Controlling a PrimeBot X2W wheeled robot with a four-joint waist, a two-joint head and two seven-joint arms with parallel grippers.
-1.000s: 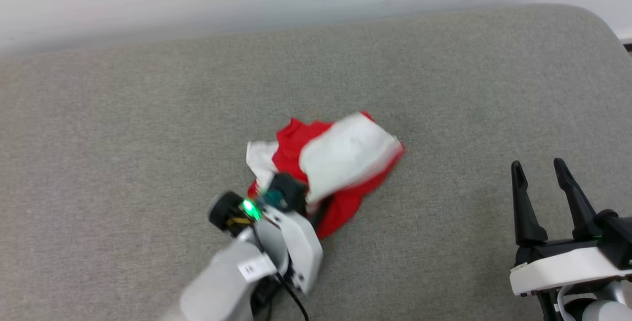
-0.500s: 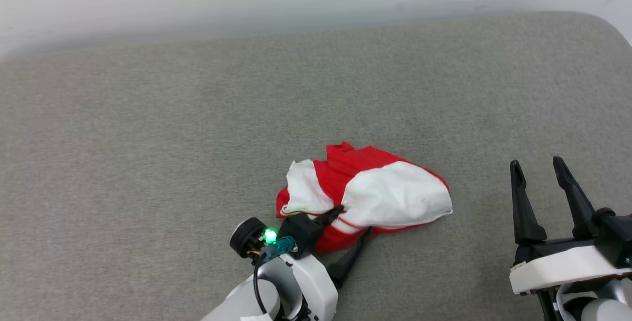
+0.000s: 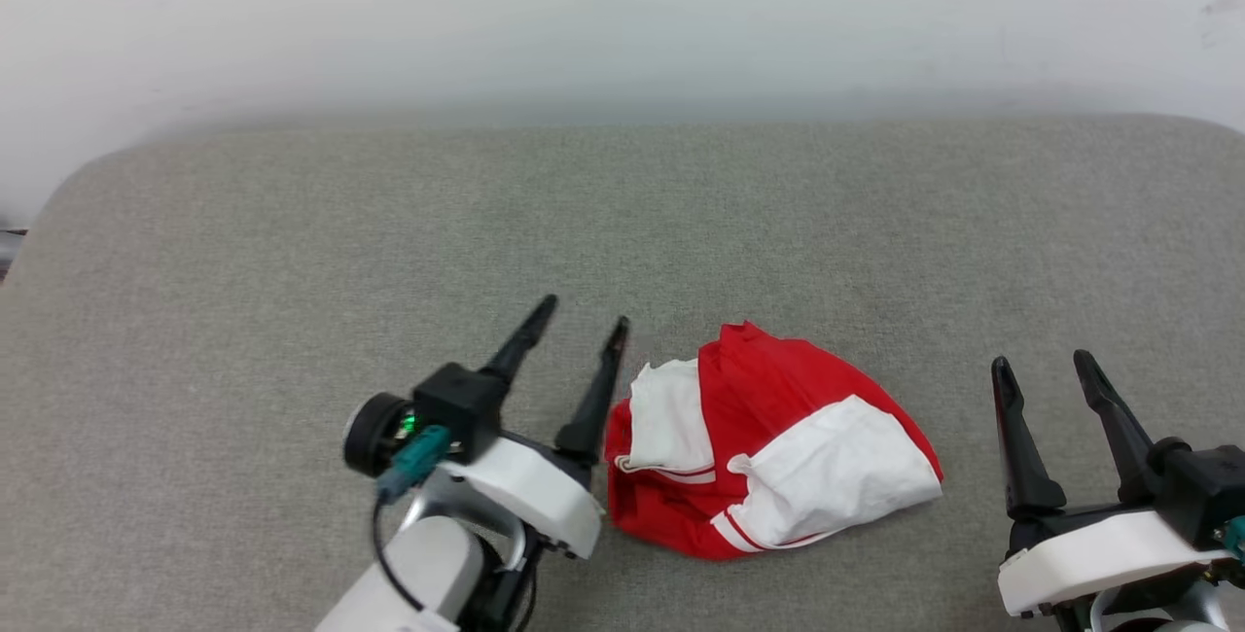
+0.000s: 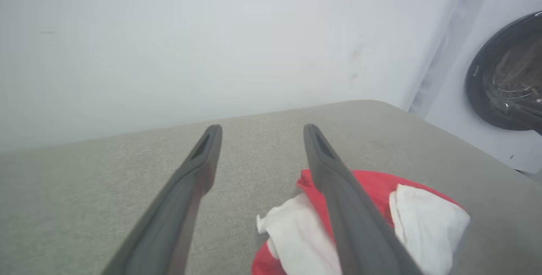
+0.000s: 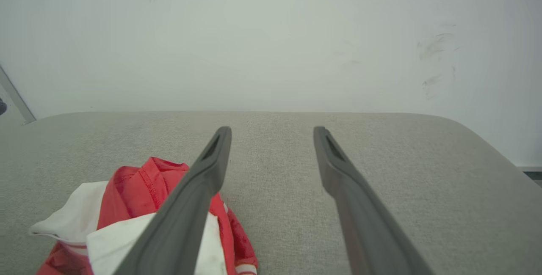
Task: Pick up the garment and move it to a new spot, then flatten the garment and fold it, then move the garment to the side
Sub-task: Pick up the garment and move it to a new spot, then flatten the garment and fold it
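Plainly crumpled, the garment (image 3: 778,389) lies in a heap on the grey fabric-covered counter (image 3: 292,224), in the lower middle of the head view, between the two grippers. Its long axis runs roughly left to right across that frame, dipping a little toward the right, and a red fold peaks toward the top of the frame. Two white sleeve parts lie over the red cloth: a small one at the left and a larger one spreading to the lower right, with red-and-white striped trim at its lower left end. How the rest of the shirt is folded underneath cannot be made out. The left gripper (image 3: 585,311) sits at the lower left, jaws apart and empty, the nearer finger just beside the heap's left edge; whether it touches cannot be told. Its forearm is cut off by the bottom edge. The right gripper (image 3: 1039,360) stands at the lower right, jaws likewise apart and empty, clear of the cloth, its wrist cut by the frame corner. In the left wrist view, the left gripper (image 4: 262,127) has one finger crossing the garment (image 4: 423,220), which the bottom edge crops; a washing machine (image 4: 504,80) shows at the upper right. In the right wrist view, one finger of the right gripper (image 5: 272,128) hides part of the garment (image 5: 127,190) at the lower left.
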